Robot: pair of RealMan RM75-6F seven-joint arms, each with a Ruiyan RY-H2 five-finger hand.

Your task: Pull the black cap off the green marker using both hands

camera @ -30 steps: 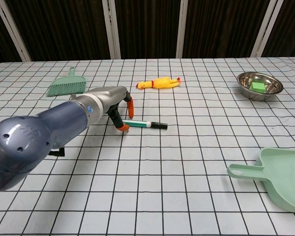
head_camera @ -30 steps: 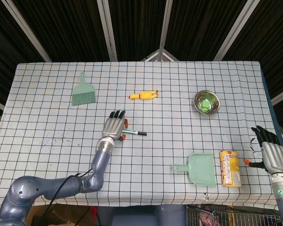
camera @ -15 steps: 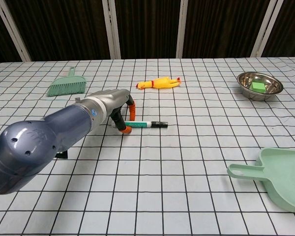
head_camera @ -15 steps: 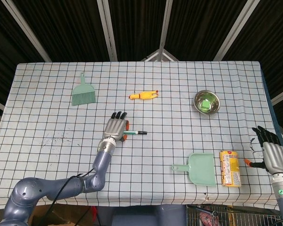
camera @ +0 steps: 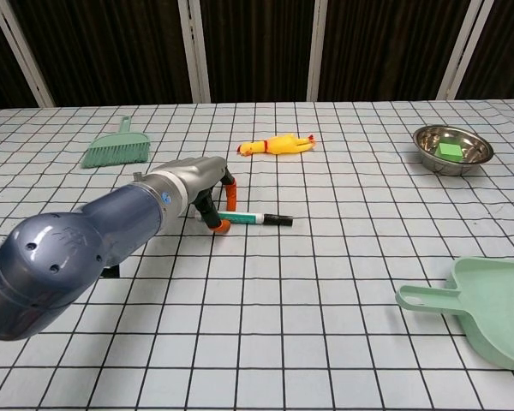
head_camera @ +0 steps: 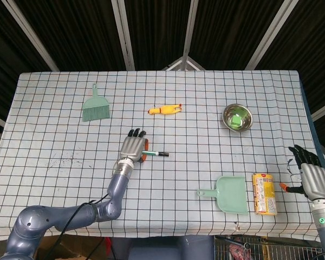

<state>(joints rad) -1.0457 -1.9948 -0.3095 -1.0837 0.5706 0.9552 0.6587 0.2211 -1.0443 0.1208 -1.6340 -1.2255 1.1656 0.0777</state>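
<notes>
Left hand (head_camera: 132,148) rests palm-down on the checked tablecloth (head_camera: 54,130), its orange-tipped fingers (camera: 227,190) closing on the green end of the green marker (camera: 255,219); whether the marker is actually gripped cannot be told from either view. The marker lies flat on the cloth, its black cap (camera: 279,221) pointing away from the hand and still fitted. Nearest the robot, a pale green dustpan (head_camera: 227,194) lies just beside a yellow snack packet (head_camera: 264,194), well apart from the marker. Right hand (head_camera: 311,177) hangs off the table's edge, fingers spread and holding nothing. Farther back, a yellow rubber chicken (head_camera: 165,110) lies near the centre. A steel bowl (head_camera: 238,117) with a green block (head_camera: 236,119) inside sits level with it. A green hand brush (head_camera: 95,106) lies on the opposite side.
</notes>
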